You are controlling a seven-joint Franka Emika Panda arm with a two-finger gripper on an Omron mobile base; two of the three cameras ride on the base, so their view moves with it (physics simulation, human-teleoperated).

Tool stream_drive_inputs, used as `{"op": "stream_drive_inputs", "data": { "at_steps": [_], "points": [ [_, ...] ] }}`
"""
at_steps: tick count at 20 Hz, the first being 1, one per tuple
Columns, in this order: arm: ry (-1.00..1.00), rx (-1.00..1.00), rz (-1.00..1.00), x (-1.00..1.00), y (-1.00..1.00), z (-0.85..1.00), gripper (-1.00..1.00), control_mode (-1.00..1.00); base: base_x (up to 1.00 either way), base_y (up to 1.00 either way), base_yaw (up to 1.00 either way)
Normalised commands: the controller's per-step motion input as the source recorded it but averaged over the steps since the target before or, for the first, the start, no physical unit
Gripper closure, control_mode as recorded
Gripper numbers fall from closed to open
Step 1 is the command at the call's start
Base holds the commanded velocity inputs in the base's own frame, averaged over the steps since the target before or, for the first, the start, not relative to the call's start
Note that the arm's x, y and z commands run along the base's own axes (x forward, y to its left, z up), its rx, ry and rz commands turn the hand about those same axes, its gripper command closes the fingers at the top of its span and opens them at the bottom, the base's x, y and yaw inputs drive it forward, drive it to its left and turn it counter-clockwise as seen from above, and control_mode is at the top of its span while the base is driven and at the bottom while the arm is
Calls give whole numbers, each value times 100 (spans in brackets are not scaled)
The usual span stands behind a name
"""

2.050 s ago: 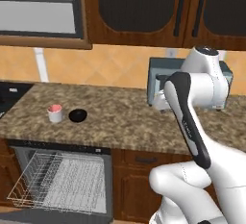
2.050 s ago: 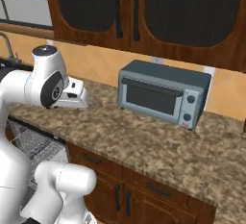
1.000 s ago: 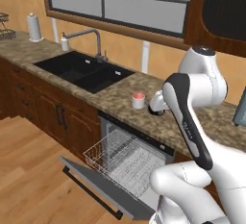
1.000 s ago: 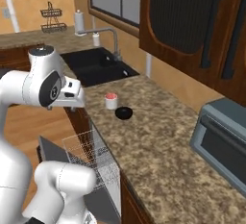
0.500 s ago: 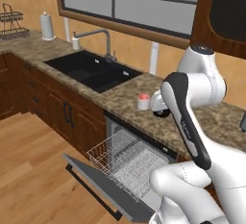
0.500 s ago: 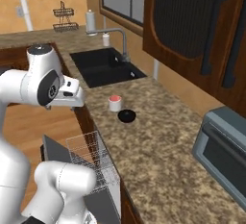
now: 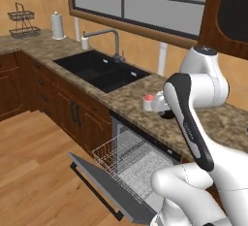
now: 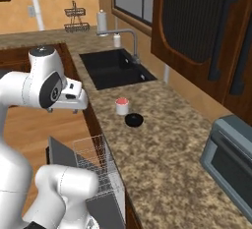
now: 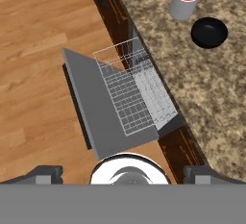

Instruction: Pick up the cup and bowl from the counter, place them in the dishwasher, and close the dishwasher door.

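Observation:
The white cup (image 9: 185, 0) with a pink-red inside stands on the speckled counter (image 9: 216, 88). The black bowl (image 9: 209, 32) lies just beside it. Both also stand apart from the arm in the right base view, cup (image 8: 121, 106) and bowl (image 8: 134, 120). The dishwasher door (image 9: 96, 107) hangs part way open, with its black bar handle (image 9: 76, 105) on the floor side. The white wire rack (image 9: 134, 93) is pulled out over the door. My gripper (image 9: 123, 174) is open and empty. It hangs high above the door, left of the counter edge, well away from cup and bowl.
A black double sink (image 7: 101, 70) with a faucet lies left of the dishwasher. A soap bottle (image 7: 85, 41), a paper roll (image 7: 58, 25) and a wire basket (image 7: 22, 24) stand further along. The grey toaster oven (image 8: 231, 164) is at the counter's right end. Wood floor (image 9: 38, 50) fronts the cabinets.
Both base views have swung and shifted with the base: the sink and corner counter came into view and the toaster oven slid off right. The arm keeps its pose.

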Motion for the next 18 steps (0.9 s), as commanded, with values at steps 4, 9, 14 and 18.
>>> {"op": "stream_drive_inputs", "data": {
  "at_steps": [4, 9, 14, 18],
  "points": [
    [0, 0, 0, 0, 0, 0, -100, 100, 67, -8, 12],
    [3, 0, 3, 27, -5, -3, -100, -100, 41, -4, 5],
    [6, 2, -2, 72, -44, -10, -100, -100, 0, 0, 0],
    [2, 0, -40, 67, -6, -39, -100, -100, 0, 0, 0]
  ]
}}
